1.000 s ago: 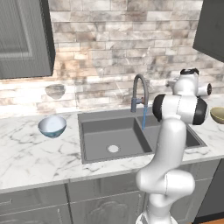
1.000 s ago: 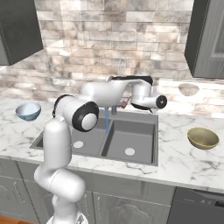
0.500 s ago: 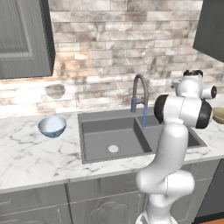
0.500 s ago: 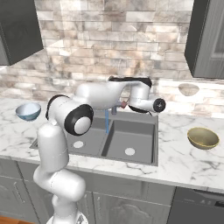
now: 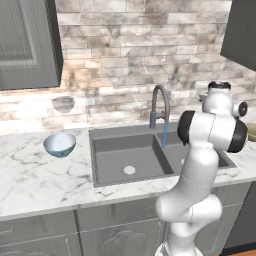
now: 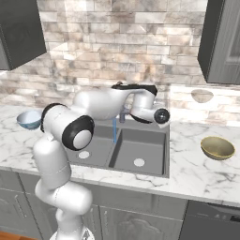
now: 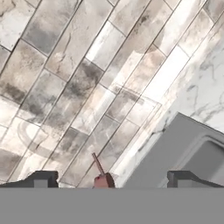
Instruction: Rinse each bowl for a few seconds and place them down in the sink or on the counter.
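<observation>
Water (image 6: 114, 131) running from faucet (image 5: 159, 104) into sink (image 5: 125, 155). Gripper (image 7: 111, 180) spread wide, holding nothing, aimed at stone backsplash (image 7: 78, 78) above far sink rim. Blue bowl (image 5: 59, 144) on counter (image 5: 35, 180) left of sink; olive bowl (image 6: 217, 147) on counter right of sink, well apart from hand. Risk: swinging low toward either bowl, clipping faucet or nudging bowl off the near edge

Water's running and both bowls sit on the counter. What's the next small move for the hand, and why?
Probably swing the open, empty hand toward the olive-tan bowl. It faces the stone backsplash now, the faucet streams into the sink, and neither that bowl nor the pale blue bowl is under it.
</observation>
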Tool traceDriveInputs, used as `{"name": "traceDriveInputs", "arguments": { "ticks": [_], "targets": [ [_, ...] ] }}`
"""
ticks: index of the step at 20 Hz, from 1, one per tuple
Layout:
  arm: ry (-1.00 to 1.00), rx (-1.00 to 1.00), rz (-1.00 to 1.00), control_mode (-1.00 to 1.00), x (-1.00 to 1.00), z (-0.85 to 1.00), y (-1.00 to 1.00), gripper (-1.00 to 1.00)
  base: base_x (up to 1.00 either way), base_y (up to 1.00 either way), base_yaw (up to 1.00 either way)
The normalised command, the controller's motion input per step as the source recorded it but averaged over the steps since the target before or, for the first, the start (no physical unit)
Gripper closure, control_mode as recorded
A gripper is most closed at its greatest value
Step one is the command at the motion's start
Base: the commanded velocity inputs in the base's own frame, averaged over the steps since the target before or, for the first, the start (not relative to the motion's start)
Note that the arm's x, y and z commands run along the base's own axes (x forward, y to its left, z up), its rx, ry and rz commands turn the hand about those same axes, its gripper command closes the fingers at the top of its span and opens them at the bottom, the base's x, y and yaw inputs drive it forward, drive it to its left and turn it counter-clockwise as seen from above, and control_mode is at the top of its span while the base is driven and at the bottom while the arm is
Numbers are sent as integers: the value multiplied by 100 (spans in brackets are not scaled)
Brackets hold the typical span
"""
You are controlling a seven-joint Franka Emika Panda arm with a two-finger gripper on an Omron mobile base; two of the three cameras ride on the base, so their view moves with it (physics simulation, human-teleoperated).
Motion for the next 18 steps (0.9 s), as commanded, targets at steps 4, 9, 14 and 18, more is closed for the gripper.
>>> {"name": "traceDriveInputs", "arguments": {
  "ticks": [4,9,14,18],
  "targets": [
    [0,1,-21,-100,-12,11,0,-100,0,0,0],
    [2,2,-21,-100,-4,16,-1,-100,0,0,0],
    [1,2,-22,-100,-5,15,-1,-100,0,0,0],
    [0,1,-22,-100,-7,13,0,-100,0,0,0]
  ]
}}
